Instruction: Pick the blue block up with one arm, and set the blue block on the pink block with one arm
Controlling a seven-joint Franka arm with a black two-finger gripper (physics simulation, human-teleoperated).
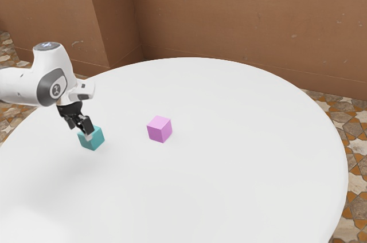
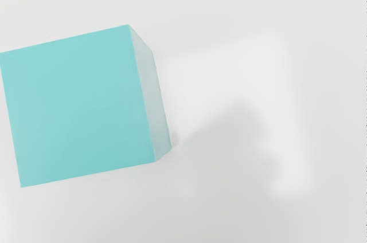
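In the exterior view my arm (image 1: 40, 82) comes in from the left edge of the frame. The gripper (image 1: 85, 129) is low at the left of the white desk (image 1: 241, 157), right over the blue block (image 1: 93, 139). The fingers stand a little apart with their tips at the block's top. They grip nothing that I can make out, and the block sits flat on the desk. The pink block (image 1: 159, 128) rests near the frame's centre, well apart from the blue one. In the wrist view the blue block (image 2: 80, 105) lies close beneath my hand, with a grey shadow on the desk beside it.
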